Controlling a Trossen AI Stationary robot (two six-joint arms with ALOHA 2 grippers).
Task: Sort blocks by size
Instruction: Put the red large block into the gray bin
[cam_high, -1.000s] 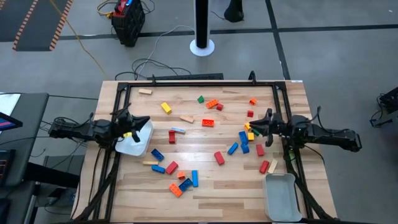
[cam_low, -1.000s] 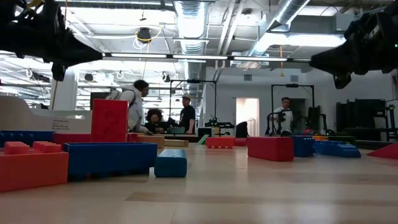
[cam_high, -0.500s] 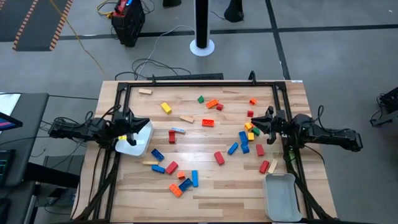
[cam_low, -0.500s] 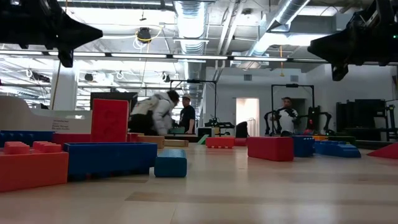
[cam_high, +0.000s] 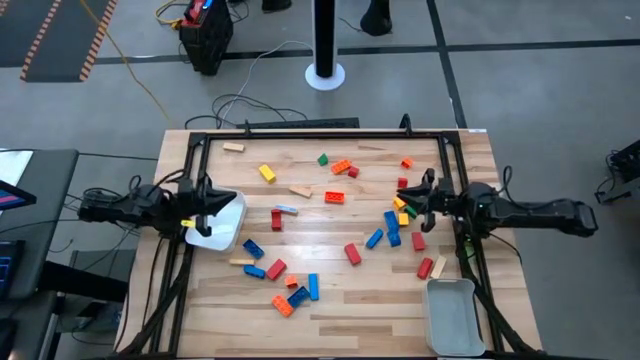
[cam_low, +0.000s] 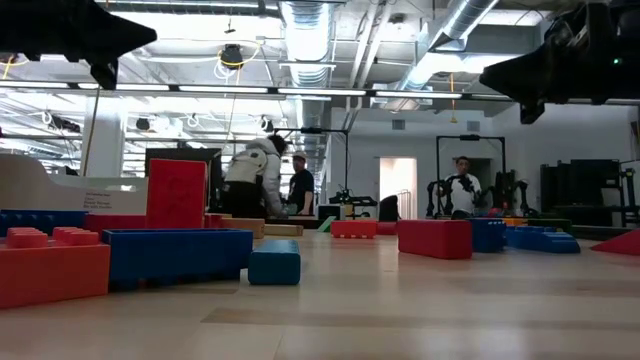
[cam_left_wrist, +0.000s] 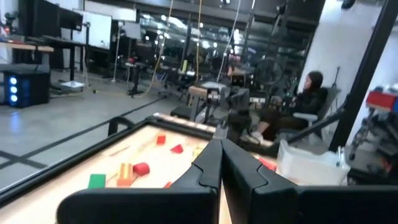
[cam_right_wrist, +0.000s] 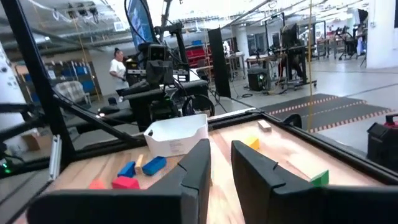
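The blocks lie flat and scattered on the wooden table (cam_high: 330, 300): a yellow one (cam_high: 267, 173), a red one (cam_high: 352, 253), a blue bar (cam_high: 312, 287), and a mixed cluster (cam_high: 398, 218) at the right. My left gripper (cam_high: 232, 198) is shut and empty, held high over the left white tray (cam_high: 224, 230); it also shows in its wrist view (cam_left_wrist: 219, 163). My right gripper (cam_high: 402, 197) hangs high above the cluster, its fingers a little apart (cam_right_wrist: 221, 155) with nothing between them. Both show at the top of the low view, the left (cam_low: 140, 38) and the right (cam_low: 495, 78).
A second white tray (cam_high: 452, 315) stands at the near right corner. A black frame (cam_high: 320, 132) runs round the table. More blocks lie near the front left (cam_high: 283, 300) and at the far middle (cam_high: 340, 167). People stand in the room behind the table (cam_low: 262, 180).
Both grippers have risen above the table. The blocks have stayed where they were.
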